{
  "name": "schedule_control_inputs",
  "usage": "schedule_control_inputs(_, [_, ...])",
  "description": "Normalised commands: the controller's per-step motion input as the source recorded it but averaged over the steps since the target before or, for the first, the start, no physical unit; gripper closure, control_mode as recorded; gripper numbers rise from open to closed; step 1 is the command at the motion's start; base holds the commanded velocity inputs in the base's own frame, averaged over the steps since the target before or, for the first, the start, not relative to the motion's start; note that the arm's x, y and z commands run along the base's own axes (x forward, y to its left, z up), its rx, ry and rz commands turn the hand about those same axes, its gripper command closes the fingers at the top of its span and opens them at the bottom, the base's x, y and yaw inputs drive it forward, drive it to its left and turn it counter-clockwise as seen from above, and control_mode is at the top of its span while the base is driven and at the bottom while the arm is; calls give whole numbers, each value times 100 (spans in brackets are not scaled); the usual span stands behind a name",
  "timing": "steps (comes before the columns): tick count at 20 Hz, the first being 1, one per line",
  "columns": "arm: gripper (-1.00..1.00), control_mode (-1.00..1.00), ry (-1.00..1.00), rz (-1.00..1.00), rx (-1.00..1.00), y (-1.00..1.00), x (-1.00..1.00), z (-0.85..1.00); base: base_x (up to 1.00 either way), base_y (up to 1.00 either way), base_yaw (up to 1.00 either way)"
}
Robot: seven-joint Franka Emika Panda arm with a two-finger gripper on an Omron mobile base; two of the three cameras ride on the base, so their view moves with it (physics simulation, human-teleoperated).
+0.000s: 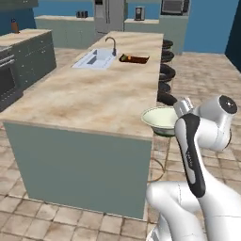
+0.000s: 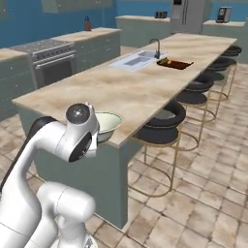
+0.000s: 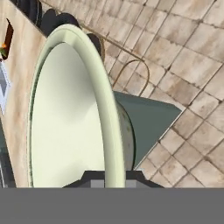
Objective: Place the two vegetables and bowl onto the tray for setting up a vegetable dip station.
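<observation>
My hand [image 3: 109, 177] is clamped on the rim of the bowl [image 1: 159, 118]; in the hand view the two finger tips sit either side of the rim at the bottom, jaws closed tight on it. Bowl is pale greenish-white w/ a flared rim, nothing visible inside.

Bowl position: held off the surface [image 1: 94, 94], out past its near right corner, rim roughly level w/ the top. In the right base view the bowl [image 2: 107, 125] sits against the near corner edge; can't tell if it touches the edge or hangs just clear. In the hand view the bowl [image 3: 65, 113] is seen at a slant, looking into its open inside, w/ floor tiles and the corner of the grey-green cabinet base behind it.

Tray [image 1: 135, 59]: dark reddish-brown, flat on the surface toward the far end, near the right edge, just beside the sink [image 1: 95, 59]. Well apart from the bowl.

Veg: an orange piece [image 1: 125, 58] lies at the sink-side end of the tray, also seen in the right base view [image 2: 165, 61] w/ a dark green bit next to it; too small to tell if the two touch or how they're oriented. Hand view shows a spot of orange and green at the tray's end, top left.

Black stools [image 2: 160, 127] stand in a row along the right edge of the surface.
</observation>
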Motion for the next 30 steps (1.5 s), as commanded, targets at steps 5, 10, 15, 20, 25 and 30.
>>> schedule_control_inputs(5, [100, 100, 0, 0, 0, 0, 0, 0, 6, -100, 63])
schedule_control_inputs(10, [100, 100, 0, 0, 0, 0, 0, 0, 6, -99, 67])
schedule_control_inputs(15, [100, 100, 0, 0, 0, 0, 0, 0, 7, -97, 68])
schedule_control_inputs(20, [100, 100, 0, 0, 0, 0, 0, 0, 6, -100, 57])
schedule_control_inputs(25, [100, 100, 0, 0, 0, 0, 0, 0, 4, -100, 42])
schedule_control_inputs(30, [100, 100, 0, 0, 0, 0, 0, 0, 0, -92, 17])
